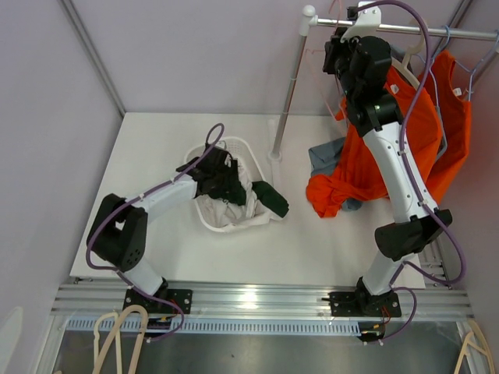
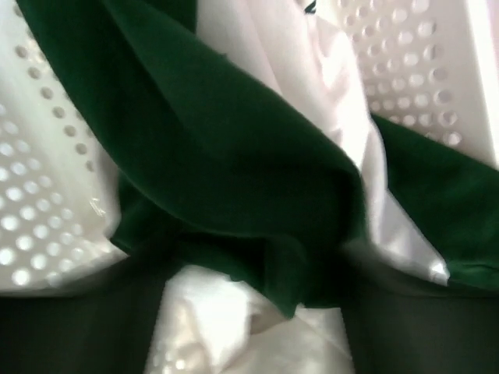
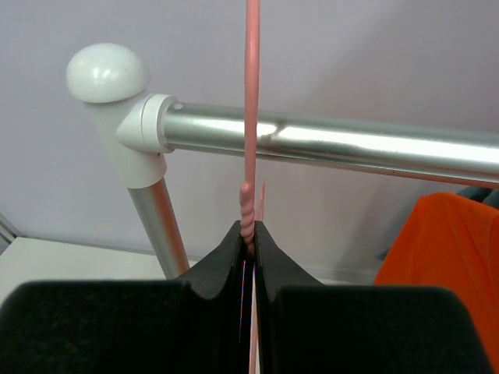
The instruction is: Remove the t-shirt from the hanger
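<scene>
My right gripper (image 1: 337, 48) is raised to the metal rail (image 1: 437, 32) and is shut on the twisted neck of a bare pink wire hanger (image 3: 248, 209), whose hook goes up past the rail (image 3: 327, 144). My left gripper (image 1: 224, 183) is down in the white laundry basket (image 1: 204, 220). In the left wrist view its fingers (image 2: 74, 327) stand wide apart over a dark green t-shirt (image 2: 226, 156) lying on white cloth (image 2: 210, 319). The green t-shirt (image 1: 270, 199) hangs partly over the basket's rim.
Orange t-shirts (image 1: 417, 132) hang on hangers on the rail at the right, and one (image 3: 444, 257) shows in the right wrist view. An orange bundle (image 1: 337, 191) and a grey garment (image 1: 323, 156) lie on the table below. The rail's upright pole (image 1: 287, 101) stands to the right of the basket.
</scene>
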You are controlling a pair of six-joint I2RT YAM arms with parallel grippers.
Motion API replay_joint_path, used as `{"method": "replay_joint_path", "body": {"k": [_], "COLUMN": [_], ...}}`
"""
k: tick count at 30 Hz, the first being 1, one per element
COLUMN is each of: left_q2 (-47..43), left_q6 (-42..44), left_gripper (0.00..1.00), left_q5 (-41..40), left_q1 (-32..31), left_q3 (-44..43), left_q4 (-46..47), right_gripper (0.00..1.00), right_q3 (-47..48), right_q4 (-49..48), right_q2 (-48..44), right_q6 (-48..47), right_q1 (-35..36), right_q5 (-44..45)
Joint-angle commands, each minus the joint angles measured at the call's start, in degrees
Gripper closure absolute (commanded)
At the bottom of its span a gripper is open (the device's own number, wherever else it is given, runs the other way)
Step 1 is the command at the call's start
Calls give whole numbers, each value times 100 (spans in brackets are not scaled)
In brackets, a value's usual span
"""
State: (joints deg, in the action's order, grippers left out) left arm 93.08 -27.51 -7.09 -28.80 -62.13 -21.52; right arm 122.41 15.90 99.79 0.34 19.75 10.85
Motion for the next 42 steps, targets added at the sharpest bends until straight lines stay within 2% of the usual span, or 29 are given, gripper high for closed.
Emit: {"method": "replay_joint_path", "body": {"k": [1, 2, 4, 5, 6, 7, 8, 13, 16, 18, 20, 21, 22, 24, 25, 26, 27, 28, 29, 30, 31, 33, 34, 37, 40, 42], "left_q2": [0, -9, -140, -228, -490, -492, -753, -906, -896, -1010, -1081, -1099, -1107, -1090, -1073, -1081, -1081, -1142, -1178, -1221, -1265, -1380, -1415, -1468, -1529, -1521], "left_q6": [-149, -167, -237, -281, -342, -343, -326, 113, 219, 228, 289, 325, 360, 474, 527, 553, 571, 606, 615, 615, 624, 641, 659, 676, 694, 703], "left_gripper": [5, 1, 0, 1, 1, 1, 0, 1, 1, 1, 1, 1, 1, 1, 0, 0, 0, 0, 1, 1, 1, 1, 1, 1, 0, 1], "left_q5": [34, -11, -152, -152, -100, -91, -125, -1029, -970, -856, -820, -837, -872, -960, -987, -987, -1004, -1013, -1013, -1013, -996, -970, -969, -970, -970, -969], "left_q1": [41, 41, 49, 32, -3, -3, -90, -547, -636, -662, -767, -803, -846, -961, -1013, -1040, -1049, -1084, -1076, -1084, -1093, -1093, -1110, -1119, -1137, -1137], "left_q3": [-80, -202, -439, -493, -589, -651, -695, -1722, -2066, -1988, -1900, -1891, -1899, -2031, -2066, -2110, -2137, -2145, -2128, -2093, -2075, -1988, -1996, -1979, -1900, -1856], "left_q4": [245, 201, 113, 78, 130, 174, 183, -465, -520, -354, -152, -125, -98, -116, -124, -142, -168, -160, -160, -116, -90, -28, 16, 16, 104, 139], "right_gripper": [100, 100, 100, 93, 67, 53, 43, 40, 45, 44, 42, 39, 26, 13, 1, 1, 1, 4, 4, 5, 9, 14, 17, 25, 20, 23], "right_q3": [108, 108, 143, 178, 221, 239, 257, 415, 695, 1301, 1461, 1226, 998, 157, -57, -85, 393, 676, 870, 994, 1013, 856, 724, 670, 933, 1118], "right_q4": [-263, -237, -149, -44, 61, 62, 132, 439, 957, 1817, 2362, 2408, 2400, 2076, 1962, 2109, 2432, 3062, 3251, 3392, 3480, 3403, 3298, 3078, 3112, 3103], "right_q2": [-21, -12, 6, 6, -3, -29, -56, -406, -583, -592, -792, -942, -1126, -1776, -1987, -2137, -2061, -1938, -1824, -1683, -1665, -1717, -1717, -1534, -1191, -1032], "right_q6": [54, 45, 63, 72, 80, 89, 89, -156, -61, 282, 301, 231, 143, -198, -236, -184, -61, 44, 132, 194, 316, 440, 615, 967, 977, 977], "right_q1": [-24, -24, -24, -24, -24, -24, -24, -67, -321, -541, -760, -805, -841, -876, -885, -1155, -1401, -1699, -1920, -2496, -2711, -3263, -3467, -4143, -4225, -4233], "right_q5": [-110, -110, -145, -136, -101, -31, 39, 329, 321, 189, 137, -107, -118, 47, 179, 154, -46, -648, -898, -1257, -1818, -2261, -2828, -3701, -4073, -4126]}}
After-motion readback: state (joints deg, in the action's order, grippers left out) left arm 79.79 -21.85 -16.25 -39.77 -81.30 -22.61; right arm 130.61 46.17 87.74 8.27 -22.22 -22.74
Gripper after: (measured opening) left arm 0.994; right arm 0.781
